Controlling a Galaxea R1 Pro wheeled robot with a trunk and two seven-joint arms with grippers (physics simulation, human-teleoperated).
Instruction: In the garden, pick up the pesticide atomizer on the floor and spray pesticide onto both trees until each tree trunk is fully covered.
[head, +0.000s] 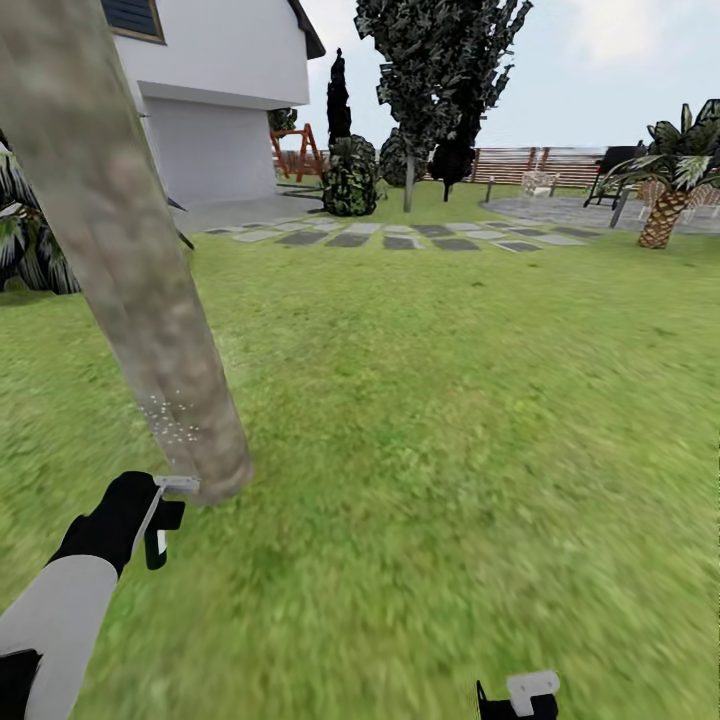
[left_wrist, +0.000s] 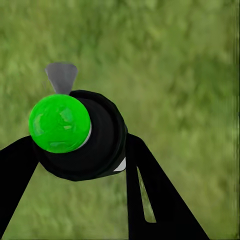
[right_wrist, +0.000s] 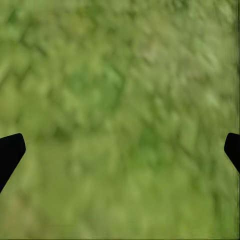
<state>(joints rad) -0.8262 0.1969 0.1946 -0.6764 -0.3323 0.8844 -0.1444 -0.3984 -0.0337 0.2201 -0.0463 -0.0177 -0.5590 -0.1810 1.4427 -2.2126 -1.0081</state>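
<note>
A: Looking from the head view, we see the left gripper (head: 160, 520) clamped on the pesticide atomizer (head: 163, 530), just beside the base of the tree trunk (head: 130, 270). White specks dot the bark there. The trunk's top is cut off.

B: In the left wrist view, the atomizer's green cap (left_wrist: 59, 123) hides only part of its black body; blurry grass (left_wrist: 180, 75) lies behind. The right gripper (right_wrist: 120, 145) hangs spread wide apart over grass, only its fingertips (right_wrist: 10, 150) showing.

White house (head: 225, 90), stone paving (head: 400, 236) – slatted fence (head: 525, 160) (far back).
</note>
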